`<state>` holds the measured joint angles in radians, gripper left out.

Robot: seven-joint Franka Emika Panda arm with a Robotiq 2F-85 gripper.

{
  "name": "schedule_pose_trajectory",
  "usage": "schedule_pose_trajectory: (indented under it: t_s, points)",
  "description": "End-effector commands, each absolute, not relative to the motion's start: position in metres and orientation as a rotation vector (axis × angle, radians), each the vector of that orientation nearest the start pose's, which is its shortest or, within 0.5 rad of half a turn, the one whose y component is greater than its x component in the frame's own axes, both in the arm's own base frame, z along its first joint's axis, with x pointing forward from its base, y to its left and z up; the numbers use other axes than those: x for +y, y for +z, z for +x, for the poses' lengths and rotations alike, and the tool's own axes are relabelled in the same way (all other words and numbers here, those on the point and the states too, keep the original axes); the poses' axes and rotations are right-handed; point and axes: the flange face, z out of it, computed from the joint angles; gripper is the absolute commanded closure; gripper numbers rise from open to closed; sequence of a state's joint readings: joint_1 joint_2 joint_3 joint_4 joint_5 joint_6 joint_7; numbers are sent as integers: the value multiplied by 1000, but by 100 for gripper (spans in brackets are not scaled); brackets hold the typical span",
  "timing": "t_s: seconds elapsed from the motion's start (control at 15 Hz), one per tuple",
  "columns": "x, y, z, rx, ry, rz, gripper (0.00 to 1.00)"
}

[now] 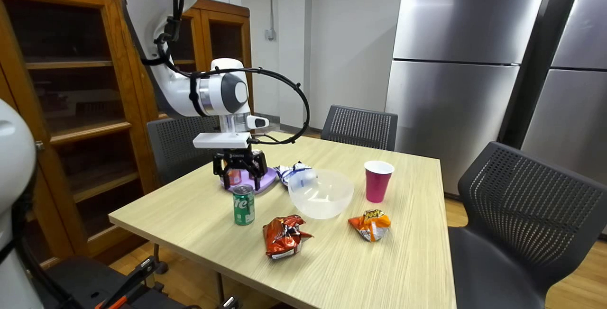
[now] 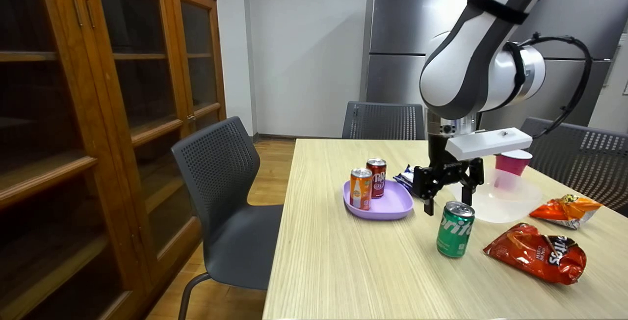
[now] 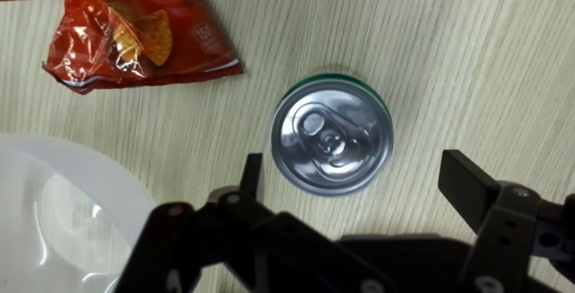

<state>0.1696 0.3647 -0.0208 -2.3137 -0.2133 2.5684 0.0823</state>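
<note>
While the orange can point(image 2: 360, 193) and dark red can point(image 2: 378, 183) already stand on the purple tray point(image 2: 396, 208), we see the pincer point(image 1: 242, 187), spread wide and empty, hang close by the top of the green can point(image 2: 454, 237), which stands upright on the bench point(image 2: 333, 271), not yet gripped.

One pale table point(image 2: 343, 271) carries three soda cans point(image 2: 455, 234): one green can point(image 3: 332, 135) standing alone, one orange can point(image 2: 360, 192) and one red can point(image 2: 378, 180) together on one purple plate point(image 2: 394, 204). The table also holds one translucent bowl point(image 1: 322, 200), one pink cup point(image 1: 377, 185) and three snack bags point(image 3: 179, 37): one red bag point(image 2: 535, 253), one orange bag point(image 1: 371, 226) and, partly blocked from view, what appears to be a single blue-and-white bag point(image 1: 290, 172). Three grey chairs point(image 1: 526, 214) stand along three different table edges. Two steel refrigerators point(image 1: 455, 110) stand beyond the far edge.
</note>
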Motion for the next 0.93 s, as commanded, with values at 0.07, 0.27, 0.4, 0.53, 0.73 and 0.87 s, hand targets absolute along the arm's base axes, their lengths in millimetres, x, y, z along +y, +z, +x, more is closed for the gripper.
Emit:
schedule_pose_trajectory:
  t_s: [0.07, 0.27, 0.4, 0.53, 0.73, 0.87]
  points:
    - [72, 171, 496, -376, 164, -3248, 0]
    - [70, 169, 491, -368, 180, -3248, 0]
    - [69, 168, 487, -360, 187, -3248, 0]
    - [69, 167, 485, -351, 191, -3250, 0]
    - [69, 167, 485, -328, 178, -3251, 34]
    - [68, 167, 484, -316, 172, -3255, 51]
